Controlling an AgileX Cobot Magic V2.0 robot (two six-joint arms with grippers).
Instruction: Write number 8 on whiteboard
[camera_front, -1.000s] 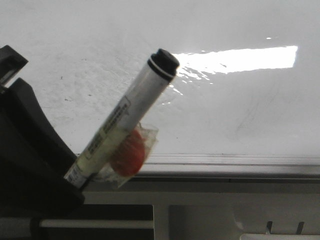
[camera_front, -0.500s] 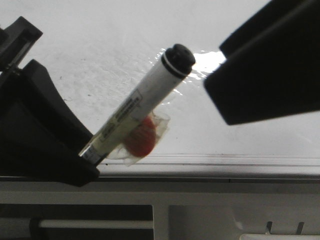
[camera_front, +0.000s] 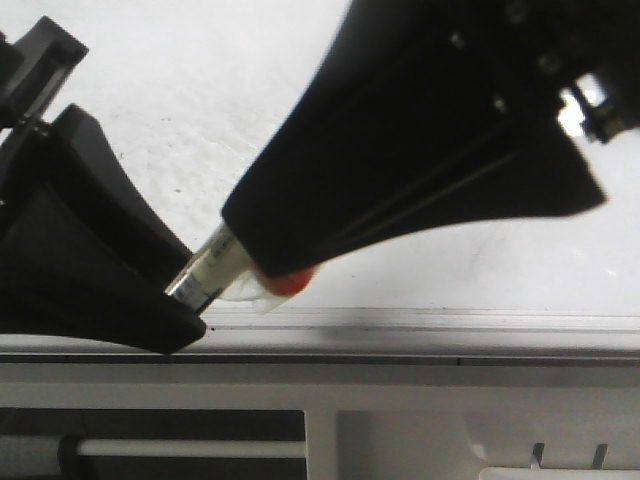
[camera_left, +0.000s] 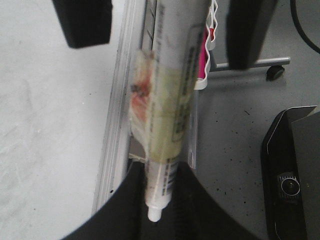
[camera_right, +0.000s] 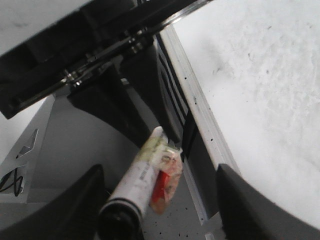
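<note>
At the left of the front view the left gripper (camera_front: 185, 300) is clamped on the butt end of a marker (camera_front: 212, 268), so the pen sticks out up and to the right with its capped end free. The left wrist view shows why the hold works: the white barrel (camera_left: 172, 100) runs straight out between the two dark fingers (camera_left: 85, 22), and a red blob under clear tape (camera_left: 142, 97) is stuck to its side.

In the middle of the front view the right gripper (camera_front: 250, 235) covers most of the marker. Its wrist view shows the black cap (camera_right: 120, 220) low in the frame, between two fingers (camera_right: 80, 200) that stand well apart on either side. My reading is that one arm steadies the pen so the other can take it by the barrel.

The whiteboard (camera_front: 180, 90) fills the upper part of the front view behind both arms, its metal rail (camera_front: 450, 322) running along the lower edge. No number 8 is on the visible board yet; only faint smudges and specks show.
</note>
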